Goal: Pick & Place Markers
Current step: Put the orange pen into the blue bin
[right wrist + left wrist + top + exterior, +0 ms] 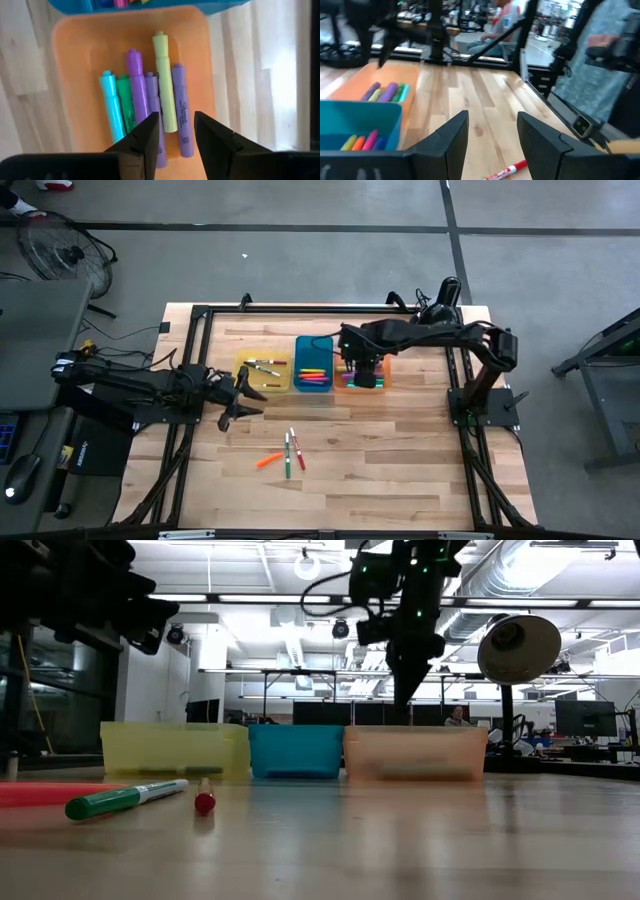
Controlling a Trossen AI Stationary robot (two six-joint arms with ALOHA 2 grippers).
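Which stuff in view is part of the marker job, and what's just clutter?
Job:
- loose markers on the table
- markers in the orange tray
- yellow tray, blue tray, orange tray
- left gripper, jaws open, beside the yellow tray
- right gripper, jaws open above the orange tray

Clutter:
- fan on the floor
- lamp

On the light wooden table [400, 470] three trays stand in the middle of the high view: a yellow tray [262, 372], a blue tray [313, 365] and an orange tray [80, 60]. In the orange tray lie markers [145, 100] in turquoise, green, purple and pale yellow. In the lower middle of the high view lie an orange marker [268, 461], a green marker [287, 455] and a red marker [297, 448].
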